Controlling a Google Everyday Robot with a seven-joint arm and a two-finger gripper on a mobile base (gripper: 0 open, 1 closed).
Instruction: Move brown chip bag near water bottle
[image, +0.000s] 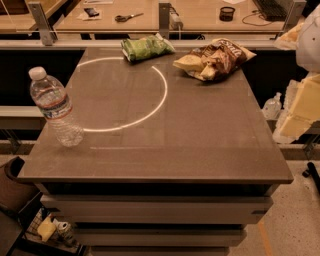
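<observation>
The brown chip bag (216, 59) lies crumpled at the table's far right corner, with cream-yellow edges showing. The water bottle (53, 107) stands upright at the table's left edge, clear with a white cap and a label band. Bag and bottle are far apart, on opposite sides of the table. My gripper (301, 107) shows as cream-coloured parts at the right edge of the view, past the table's right side, below and to the right of the bag. It touches neither thing.
A green chip bag (146, 48) lies at the far edge, left of the brown bag. A white ring is marked on the grey table (190, 145). A small bottle (272, 105) stands off the right side. Desks with scissors (129, 17) lie behind.
</observation>
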